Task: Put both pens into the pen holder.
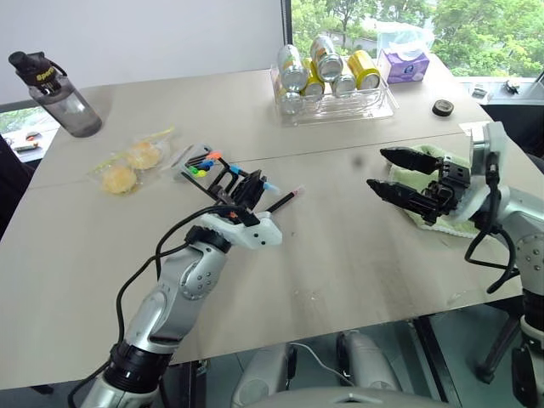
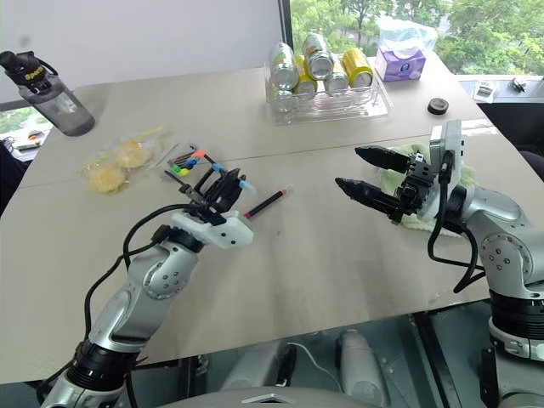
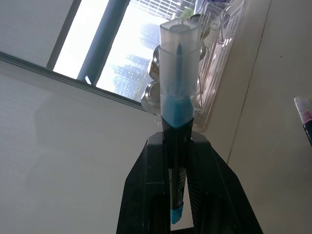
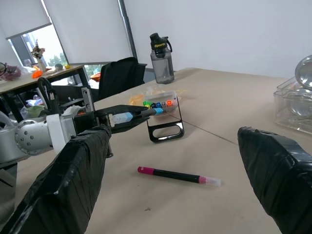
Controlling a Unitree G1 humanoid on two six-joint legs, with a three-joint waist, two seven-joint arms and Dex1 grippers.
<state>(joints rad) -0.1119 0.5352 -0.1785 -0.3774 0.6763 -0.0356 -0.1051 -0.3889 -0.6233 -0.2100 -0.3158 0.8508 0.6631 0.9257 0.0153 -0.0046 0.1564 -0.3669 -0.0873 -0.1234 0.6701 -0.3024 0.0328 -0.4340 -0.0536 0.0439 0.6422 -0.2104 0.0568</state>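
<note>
My left pincer (image 4: pixel 127 117) is clenched on the blue-ended pen (image 3: pixel 178 105); the left wrist view shows the barrel pinched between both fingers with the clear cap and blue collar sticking well out past the tips. I take the pen holder (image 4: pixel 165 119) as landmark: the held pen hangs above the table, just on my side of the holder, tip pointing roughly at it.

Step in hand, as I judge it: carry this pen to the holder and slot it in.
- Line the barrel up with a free slot before going forward; the bright tips show that the rack is already partly filled.
- Approach slowly. The rack looks light and could slide if nudged.
- Let go only once the pen is seated, or it may roll off.

The pink-ended pen (image 4: pixel 178 175) lies flat on the table (image 1: pixel 357 272), on my side of the holder and apart from it, untouched.

My right pincer (image 2: pixel 367 175) is released, jaws wide and holding nothing, well to the right of the holder, over a pale green cloth (image 1: pixel 425 208).

Containers:
- pen holder: green, yellow, blue and orange marker tips in a row.
- clear tray (image 1: pixel 336 106), far beyond the holder: drink cans (image 1: pixel 327 64), silver and yellow.
- water bottle (image 1: pixel 59 98): lid on, contents unclear.
</note>
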